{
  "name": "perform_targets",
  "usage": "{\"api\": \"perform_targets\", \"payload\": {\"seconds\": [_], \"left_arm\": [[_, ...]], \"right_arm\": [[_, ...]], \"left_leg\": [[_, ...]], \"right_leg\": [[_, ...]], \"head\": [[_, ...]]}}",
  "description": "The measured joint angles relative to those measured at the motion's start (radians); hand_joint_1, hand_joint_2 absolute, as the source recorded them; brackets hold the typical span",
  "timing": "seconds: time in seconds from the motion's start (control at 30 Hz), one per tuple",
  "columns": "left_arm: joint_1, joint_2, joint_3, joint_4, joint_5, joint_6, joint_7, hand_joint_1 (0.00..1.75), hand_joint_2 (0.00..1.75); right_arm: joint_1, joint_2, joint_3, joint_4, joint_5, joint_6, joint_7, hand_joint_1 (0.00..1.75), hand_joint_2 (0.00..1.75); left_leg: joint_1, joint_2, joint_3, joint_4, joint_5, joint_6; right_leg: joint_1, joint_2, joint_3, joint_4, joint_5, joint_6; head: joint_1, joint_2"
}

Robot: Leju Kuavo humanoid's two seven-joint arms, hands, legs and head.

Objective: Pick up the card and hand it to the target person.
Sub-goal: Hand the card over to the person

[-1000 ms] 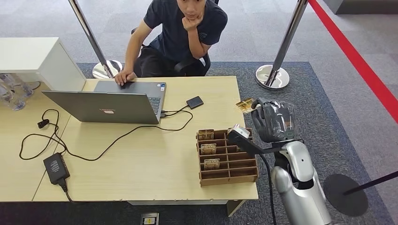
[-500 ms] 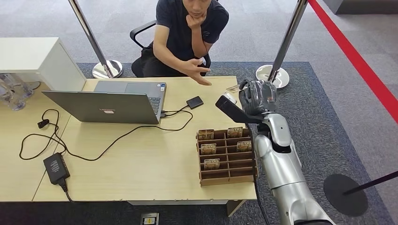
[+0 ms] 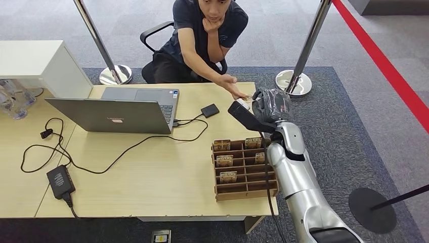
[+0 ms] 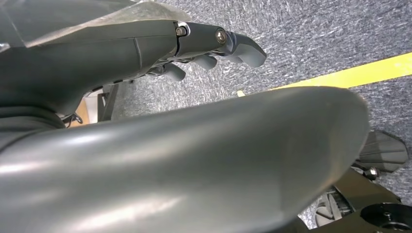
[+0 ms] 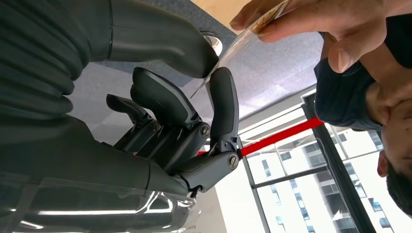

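Where grey carpet (image 3: 354, 116) meets the pale wood desk's (image 3: 152, 177) far right corner, we note our right hand (image 3: 270, 105) pinching a thin card (image 5: 243, 41), the person's hand (image 5: 311, 22) gripping it too.

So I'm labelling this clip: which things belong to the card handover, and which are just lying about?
Job: card, pinched by the right hand; person's hand taking it.
Lying about: laptop, card rack, power adapter, small black box.

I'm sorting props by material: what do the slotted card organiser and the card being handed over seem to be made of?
Card organiser: thin brown board, probably laser-cut wood or fibreboard, matte, with darker edges on its dividers.
Card: a thin, stiff sheet, likely plastic or coated card; it stays flat between the right hand and the person's hand, with print showing.
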Motion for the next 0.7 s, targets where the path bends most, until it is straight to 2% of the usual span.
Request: {"api": "perform_targets", "payload": {"seconds": [0.23,0.27,0.37,0.4,0.6,0.7], "left_arm": [[0.000,0.000,0.000,0.000,0.002,0.001,0.000,0.00,0.00],[0.000,0.000,0.000,0.000,0.002,0.001,0.000,0.00,0.00],[0.000,0.000,0.000,0.000,0.005,0.004,-0.002,0.00,0.00],[0.000,0.000,0.000,0.000,0.006,0.004,-0.003,0.00,0.00],[0.001,0.000,0.000,0.000,0.007,0.004,-0.003,0.00,0.00],[0.001,0.000,0.001,0.000,0.008,0.006,-0.003,0.00,0.00]], "right_arm": [[-0.005,0.010,-0.002,0.026,0.004,0.000,-0.011,1.75,1.75],[-0.006,0.012,-0.002,0.029,0.005,0.000,-0.012,1.57,1.75],[-0.008,0.016,-0.004,0.038,0.002,0.000,-0.016,0.27,1.75],[-0.008,0.018,-0.005,0.040,-0.001,0.000,-0.020,0.01,1.75],[-0.005,0.027,-0.009,0.037,-0.026,-0.001,-0.047,0.00,1.75],[0.002,0.029,-0.009,0.018,-0.040,0.004,-0.062,0.00,0.44]], "left_leg": [[0.000,0.000,0.000,0.000,0.000,0.000],[0.000,0.000,0.000,0.000,0.000,0.000],[0.000,0.000,0.000,0.000,0.000,0.000],[0.000,0.000,0.000,0.000,0.000,0.000],[0.000,0.000,0.000,0.000,0.000,0.000],[0.000,0.000,0.000,0.000,0.000,0.000]], "right_leg": [[0.000,0.000,0.000,0.000,0.000,0.000],[0.000,0.000,0.000,0.000,0.000,0.000],[0.000,0.000,0.000,0.000,0.000,0.000],[0.000,0.000,0.000,0.000,0.000,0.000],[0.000,0.000,0.000,0.000,0.000,0.000],[0.000,0.000,0.000,0.000,0.000,0.000]], "head": [[0.000,0.000],[0.000,0.000],[0.000,0.000],[0.000,0.000],[0.000,0.000],[0.000,0.000]]}}
